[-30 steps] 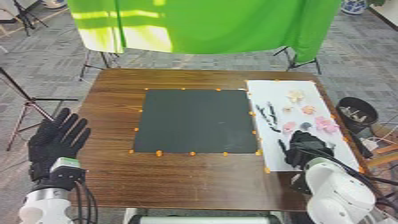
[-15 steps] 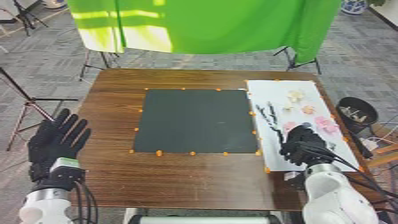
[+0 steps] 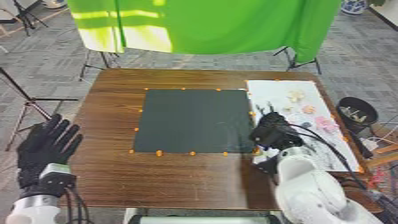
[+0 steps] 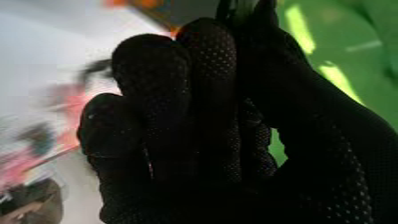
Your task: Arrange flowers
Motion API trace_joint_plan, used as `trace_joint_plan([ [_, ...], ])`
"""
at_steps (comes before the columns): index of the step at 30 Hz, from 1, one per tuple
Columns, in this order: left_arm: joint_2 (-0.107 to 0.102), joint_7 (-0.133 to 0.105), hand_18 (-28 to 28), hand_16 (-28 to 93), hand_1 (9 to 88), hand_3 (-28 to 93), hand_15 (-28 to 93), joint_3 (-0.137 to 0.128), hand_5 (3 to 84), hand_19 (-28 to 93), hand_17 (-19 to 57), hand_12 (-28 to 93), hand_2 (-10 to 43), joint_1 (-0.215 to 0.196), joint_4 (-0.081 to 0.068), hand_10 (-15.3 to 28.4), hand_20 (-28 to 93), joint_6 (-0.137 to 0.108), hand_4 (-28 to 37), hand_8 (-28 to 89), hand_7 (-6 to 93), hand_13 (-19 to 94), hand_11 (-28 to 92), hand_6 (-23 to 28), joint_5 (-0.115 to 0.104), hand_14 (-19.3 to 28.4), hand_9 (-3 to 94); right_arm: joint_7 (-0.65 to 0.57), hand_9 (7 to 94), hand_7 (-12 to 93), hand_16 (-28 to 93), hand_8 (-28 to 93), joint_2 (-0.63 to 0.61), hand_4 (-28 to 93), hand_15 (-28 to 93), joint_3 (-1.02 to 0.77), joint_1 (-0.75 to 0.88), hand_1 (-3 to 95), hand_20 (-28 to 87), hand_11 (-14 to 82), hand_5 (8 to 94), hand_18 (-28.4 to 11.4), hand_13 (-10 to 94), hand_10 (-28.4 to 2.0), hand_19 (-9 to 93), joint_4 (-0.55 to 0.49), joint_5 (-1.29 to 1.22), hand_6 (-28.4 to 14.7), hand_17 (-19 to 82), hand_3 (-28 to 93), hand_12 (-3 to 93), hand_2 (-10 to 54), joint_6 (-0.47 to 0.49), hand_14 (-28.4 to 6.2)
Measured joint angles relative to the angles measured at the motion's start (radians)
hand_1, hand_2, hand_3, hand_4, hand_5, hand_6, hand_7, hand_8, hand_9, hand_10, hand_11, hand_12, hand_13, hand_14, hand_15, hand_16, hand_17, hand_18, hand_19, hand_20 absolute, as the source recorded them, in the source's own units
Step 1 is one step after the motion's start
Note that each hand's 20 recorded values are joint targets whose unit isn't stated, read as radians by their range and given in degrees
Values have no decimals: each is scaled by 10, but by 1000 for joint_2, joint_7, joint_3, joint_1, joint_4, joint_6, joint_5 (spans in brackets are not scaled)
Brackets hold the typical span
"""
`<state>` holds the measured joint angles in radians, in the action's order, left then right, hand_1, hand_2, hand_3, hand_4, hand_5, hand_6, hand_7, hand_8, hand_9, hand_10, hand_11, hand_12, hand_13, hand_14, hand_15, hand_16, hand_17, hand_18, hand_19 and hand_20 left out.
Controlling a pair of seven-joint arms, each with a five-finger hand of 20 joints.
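My right hand is over the white sheet's left edge, beside the black mat. In the right wrist view the same hand has its fingers curled and its thumb against them, pinching a thin dark stem. Tips of dark branches show just beyond the hand in the head view. Pale flowers and pink flowers lie on the sheet. My left hand is at the table's left edge, fingers straight and spread, holding nothing.
The mat, with orange markers round its border, lies on the brown table. A dark bin stands off the table's right side. Beyond the far edge hangs a green cloth. Cables trail along my right arm.
My right hand has moved left across the sheet to the mat's right edge, and its fingers have closed. The left hand has shifted slightly down and outward.
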<state>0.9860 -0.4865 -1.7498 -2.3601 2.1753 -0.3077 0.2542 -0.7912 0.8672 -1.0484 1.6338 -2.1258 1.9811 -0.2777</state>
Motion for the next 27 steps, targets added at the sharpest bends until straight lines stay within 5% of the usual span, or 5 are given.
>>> trace_joint_plan([
  [7,-10,1,146,-72,298,710,388,3,394,348,-63,113,120,-24,-1,156,85,-12,-283,-80,137,222,250,92,-3,161,289,36,937,705,489,114,123,51,448,170,-223,427,333,222,657,-225,880,-75,932,128,-66,-3,503,927,515,-95,-11,-78],
  [13,-16,5,146,-71,297,711,389,16,395,347,-63,113,120,-18,-19,156,86,-45,-283,-80,138,222,252,92,2,161,290,54,937,710,480,114,261,51,458,312,-408,426,333,224,653,-228,877,-74,932,292,-95,-2,502,929,525,-95,118,-79],
  [19,-35,14,147,-72,299,708,393,40,396,349,-64,112,124,-4,-30,157,87,-66,-283,-80,141,222,253,92,1,161,291,-42,936,710,465,111,421,32,469,348,-503,437,320,217,648,-239,873,-76,932,427,-190,-10,504,926,528,-95,139,-83],
  [27,-47,77,147,-74,301,734,398,81,401,351,-64,112,140,42,-33,157,87,-91,-264,-83,147,223,259,94,32,162,294,-252,936,711,441,107,584,11,475,362,-483,450,301,215,645,-246,873,-84,932,541,-102,-11,513,923,506,-95,81,-82],
])
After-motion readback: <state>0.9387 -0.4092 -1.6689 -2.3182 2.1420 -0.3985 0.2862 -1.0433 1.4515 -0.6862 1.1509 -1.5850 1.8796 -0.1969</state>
